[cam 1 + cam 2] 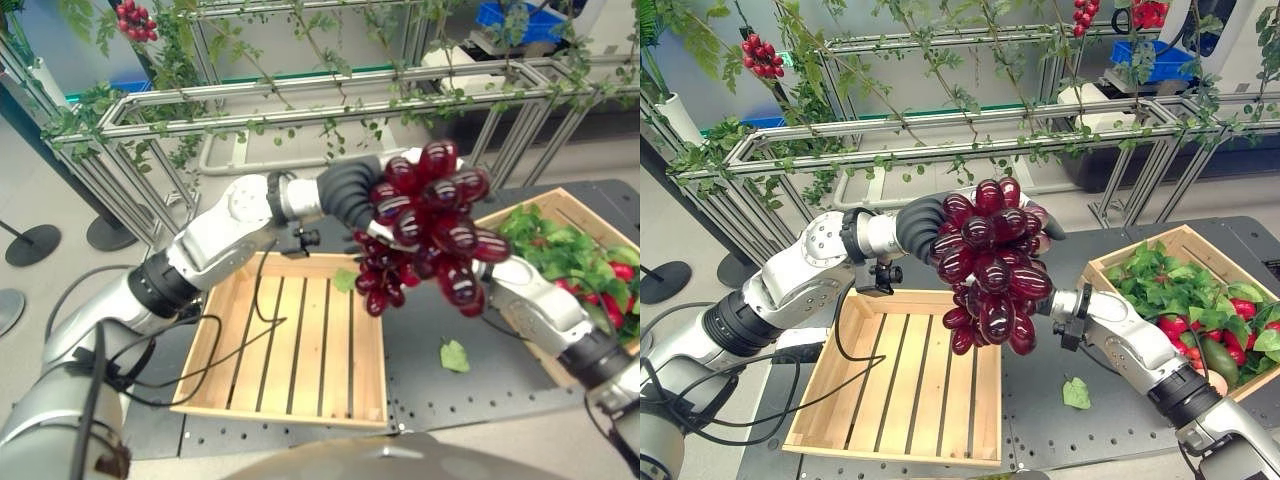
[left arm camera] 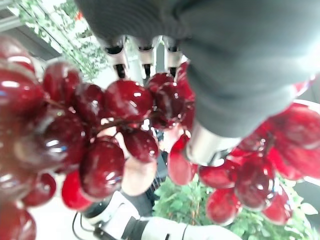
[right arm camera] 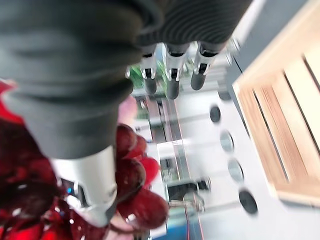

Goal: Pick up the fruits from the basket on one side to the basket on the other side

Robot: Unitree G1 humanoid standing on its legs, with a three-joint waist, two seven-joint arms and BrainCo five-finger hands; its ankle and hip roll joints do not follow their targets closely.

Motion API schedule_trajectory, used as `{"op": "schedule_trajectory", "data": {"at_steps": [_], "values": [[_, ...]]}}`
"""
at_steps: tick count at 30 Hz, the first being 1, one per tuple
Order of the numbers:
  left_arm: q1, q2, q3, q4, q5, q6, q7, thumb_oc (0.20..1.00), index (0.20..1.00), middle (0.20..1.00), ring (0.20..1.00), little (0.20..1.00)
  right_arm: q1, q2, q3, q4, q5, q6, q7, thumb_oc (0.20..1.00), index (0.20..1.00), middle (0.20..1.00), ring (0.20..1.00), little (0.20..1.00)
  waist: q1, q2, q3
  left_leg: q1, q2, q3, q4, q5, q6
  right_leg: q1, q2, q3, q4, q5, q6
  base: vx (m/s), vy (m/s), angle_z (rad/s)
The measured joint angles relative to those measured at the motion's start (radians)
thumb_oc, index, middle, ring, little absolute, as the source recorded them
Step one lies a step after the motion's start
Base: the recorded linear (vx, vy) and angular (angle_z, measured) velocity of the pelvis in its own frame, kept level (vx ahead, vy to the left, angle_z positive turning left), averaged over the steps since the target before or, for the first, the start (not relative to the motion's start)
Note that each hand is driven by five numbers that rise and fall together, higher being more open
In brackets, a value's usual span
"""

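A big bunch of dark red grapes [image 1: 430, 225] hangs in the air above the gap between the two baskets. My left hand [image 1: 345, 190] reaches in from the left and is shut on it. In the left wrist view the grapes [image 2: 105, 125] sit between the fingers and the thumb [image 2: 205, 145]. My right hand [image 3: 170, 75] comes up from the right behind the bunch. Its fingers are straight, and grapes [image 3: 132, 175] lie beside its thumb. The left wooden basket [image 1: 280, 412] is empty. The right basket [image 1: 545, 205] holds leaves and red fruits.
A metal frame [image 1: 300, 100] hung with vines and a red berry cluster [image 1: 135, 20] stands behind the black table [image 1: 460, 400]. A loose green leaf [image 1: 454, 355] lies on the table between the baskets.
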Motion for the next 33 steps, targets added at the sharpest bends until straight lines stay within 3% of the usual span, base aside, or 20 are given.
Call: {"op": "schedule_trajectory", "data": {"at_steps": [8, 33], "values": [[0.000, 0.011, -0.001, 0.001, 0.000, 0.000, -0.018, 0.200, 0.200, 0.200, 0.200, 0.200, 0.005, -0.001, 0.067, -0.029, 0.101, 0.080, 0.057, 1.000, 1.000, 1.000, 1.000, 1.000, 0.000, 0.001, -0.001, 0.000, 0.000, 0.000, 0.000, 0.000, 0.000, 0.000, 0.000, 0.000, 0.000, 0.000, 0.000, 0.00, 0.000, 0.00], [0.048, -0.032, 0.022, 0.031, 0.000, -0.020, -0.007, 0.200, 0.200, 0.200, 0.200, 0.200, 0.108, 0.123, 0.021, -0.147, 0.134, 0.075, 0.046, 1.000, 1.000, 1.000, 1.000, 1.000, 0.000, 0.001, -0.005, -0.001, 0.002, -0.001, 0.000, 0.000, 0.000, -0.003, -0.001, 0.000, 0.004, -0.001, 0.001, 0.00, 0.000, 0.00]]}}
